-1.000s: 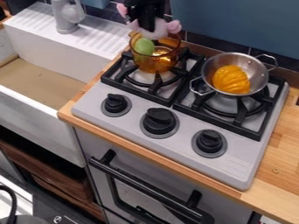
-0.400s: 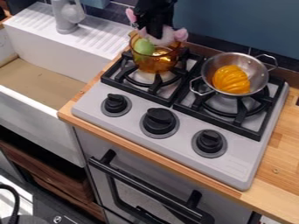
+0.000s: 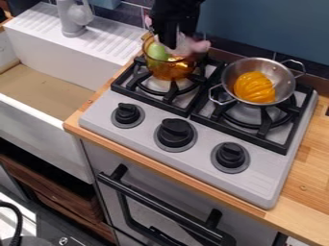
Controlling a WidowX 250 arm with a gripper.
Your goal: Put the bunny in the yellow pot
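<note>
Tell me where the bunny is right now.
In the camera view, the bunny is at the top, left of the metal pan, under the gripper and at the yellow pot's far rim.

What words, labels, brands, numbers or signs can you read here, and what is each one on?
None that can be read.
Stove top, front right corner: a faint pale marking, too faint to read.
Stove knobs: no lettering I can make out.
Amber pot, metal pot, bunny: no readable text.
</note>
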